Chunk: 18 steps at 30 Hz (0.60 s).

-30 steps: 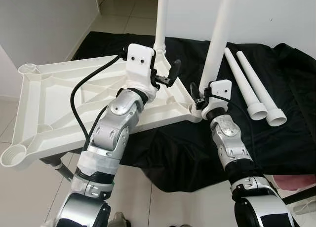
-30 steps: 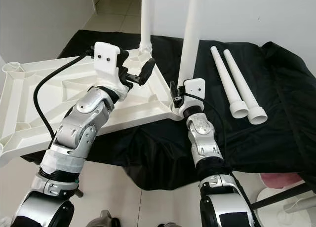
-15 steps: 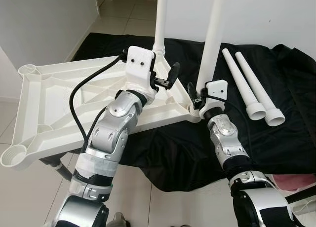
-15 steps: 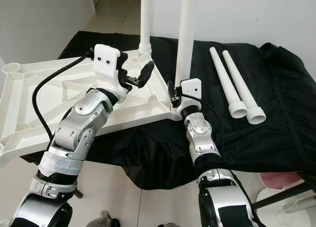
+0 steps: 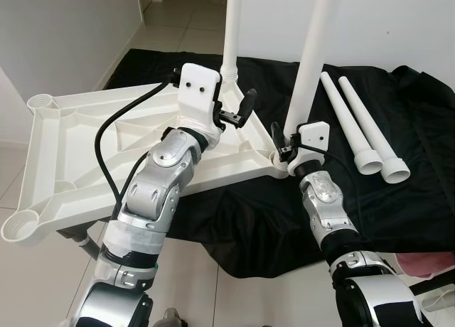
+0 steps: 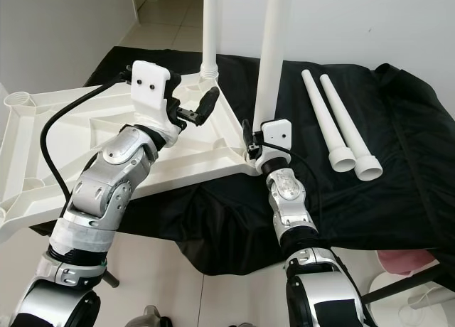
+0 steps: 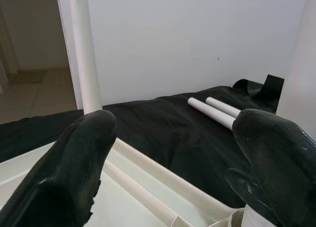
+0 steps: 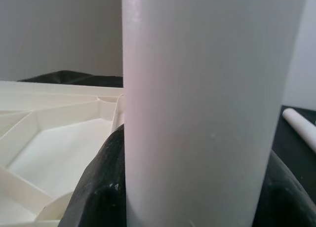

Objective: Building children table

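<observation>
Since a second ago the leg [image 5: 311, 53] in the right gripper [image 5: 288, 143] has tipped slightly and come back near upright, a sign it is being worked into its corner socket at the 3 o'clock corner of the upturned tabletop [image 5: 85, 149]. Its fingers clamp that leg low down, for control at the joint. At 12 o'clock a fitted leg [image 5: 232, 28] stands; the left gripper [image 5: 238, 112] hovers beside it, fingers spread wide, empty. Two spare legs [image 5: 359, 124] lie on the black cloth [image 5: 419, 178] for later.

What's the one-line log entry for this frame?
step: fit table leg | right gripper: shut on upright leg at tabletop corner socket | left gripper: open over tabletop, empty | spare legs: two on black cloth
</observation>
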Motion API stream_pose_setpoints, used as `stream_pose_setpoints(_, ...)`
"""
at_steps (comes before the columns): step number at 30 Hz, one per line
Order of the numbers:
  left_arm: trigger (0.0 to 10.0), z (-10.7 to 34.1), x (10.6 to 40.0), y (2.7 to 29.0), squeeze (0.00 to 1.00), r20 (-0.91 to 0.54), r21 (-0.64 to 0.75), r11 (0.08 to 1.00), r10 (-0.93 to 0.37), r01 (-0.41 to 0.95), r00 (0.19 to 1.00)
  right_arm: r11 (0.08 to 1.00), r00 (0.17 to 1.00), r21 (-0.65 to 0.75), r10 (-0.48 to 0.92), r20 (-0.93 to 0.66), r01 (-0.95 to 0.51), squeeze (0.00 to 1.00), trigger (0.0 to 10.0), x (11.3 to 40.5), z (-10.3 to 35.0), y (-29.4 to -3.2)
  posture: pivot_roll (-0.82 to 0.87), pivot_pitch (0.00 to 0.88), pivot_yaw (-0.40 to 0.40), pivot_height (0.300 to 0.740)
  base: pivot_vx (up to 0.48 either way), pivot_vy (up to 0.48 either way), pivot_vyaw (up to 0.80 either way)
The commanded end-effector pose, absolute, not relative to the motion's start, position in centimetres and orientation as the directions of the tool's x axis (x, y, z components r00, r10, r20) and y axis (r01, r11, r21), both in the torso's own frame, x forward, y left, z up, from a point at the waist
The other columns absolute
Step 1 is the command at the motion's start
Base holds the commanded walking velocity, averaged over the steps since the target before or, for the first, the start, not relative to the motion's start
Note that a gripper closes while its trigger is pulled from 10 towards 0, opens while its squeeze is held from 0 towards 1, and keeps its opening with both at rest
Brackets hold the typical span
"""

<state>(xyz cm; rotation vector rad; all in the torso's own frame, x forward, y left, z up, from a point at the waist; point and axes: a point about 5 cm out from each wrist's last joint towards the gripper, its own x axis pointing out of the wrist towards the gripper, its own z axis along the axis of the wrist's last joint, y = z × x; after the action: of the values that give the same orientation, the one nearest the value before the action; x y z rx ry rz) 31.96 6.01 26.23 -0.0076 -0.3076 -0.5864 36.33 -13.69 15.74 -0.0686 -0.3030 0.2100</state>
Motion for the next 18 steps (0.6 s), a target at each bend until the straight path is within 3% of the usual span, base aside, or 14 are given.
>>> stream_pose_setpoints(1, 10.0, 26.3, 31.8, 5.8, 0.0, 0.28, 0.099, 0.823, -0.562, 0.559, 0.778, 0.983, 0.975, -0.006, 0.182, 0.131, -0.182, 0.0, 10.0, 35.9, 12.4, -14.0, 0.12, 0.088, -0.014, 0.74, 0.0, 0.0, 0.0)
stream_pose_setpoints(10, 10.0, 26.4, 31.8, 5.6, 0.0, 0.28, 0.1, 0.822, -0.565, 0.561, 0.777, 0.988, 0.989, 0.089, 0.122, 0.086, -0.129, 0.0, 10.0, 36.8, 12.6, -14.3, 0.11, 0.093, -0.015, 0.74, 0.0, 0.0, 0.0)
stream_pose_setpoints(18, 10.0, 26.4, 31.7, 5.5, 0.0, 0.281, 0.099, 0.822, -0.564, 0.561, 0.776, 0.984, 0.977, -0.006, 0.18, 0.114, -0.181, 0.0, 10.0, 37.1, 13.4, -13.3, 0.11, 0.092, -0.024, 0.74, 0.0, 0.0, 0.0)
